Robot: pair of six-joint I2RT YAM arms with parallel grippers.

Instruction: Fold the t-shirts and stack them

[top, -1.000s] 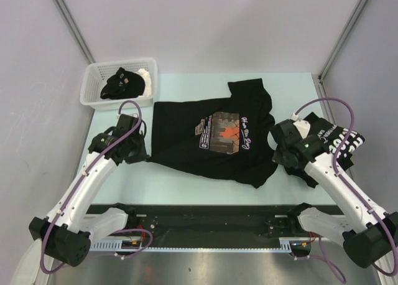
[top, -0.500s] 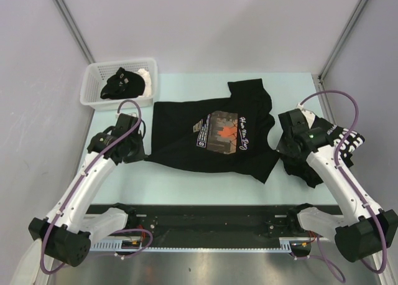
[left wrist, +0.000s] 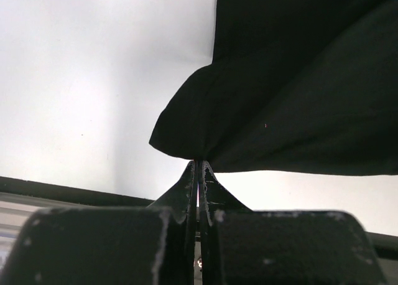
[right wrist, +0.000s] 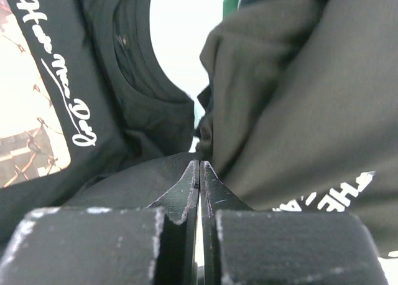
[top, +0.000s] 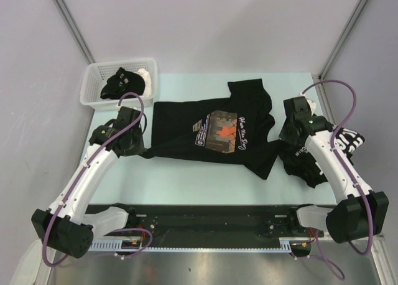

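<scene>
The pale counter [top: 186, 179] carries everything. Across its middle the printed shirt [top: 186, 139] lies spread, black, chest print up, with reddish-brown rectangle and white script facing the camera; its near edge is drawn into a taut line between the two arms, and one sleeve reaches toward the far side. At the right edge of the counter the lettered shirt [top: 351, 145] lies bunched under the right arm, touching the printed shirt, bits of white lettering showing. The white basket [top: 89, 92] stands at the far left corner, apart from both shirts, with a dark cloth [top: 124, 83] and something white inside. The left end effector [left wrist: 198, 165] is pressed together on the near left corner of the printed shirt, the cloth hanging from its tips well above the counter. The right end effector [right wrist: 200, 165] is likewise pressed together, pinching a fold of the printed shirt right where it meets the lettered shirt.
</scene>
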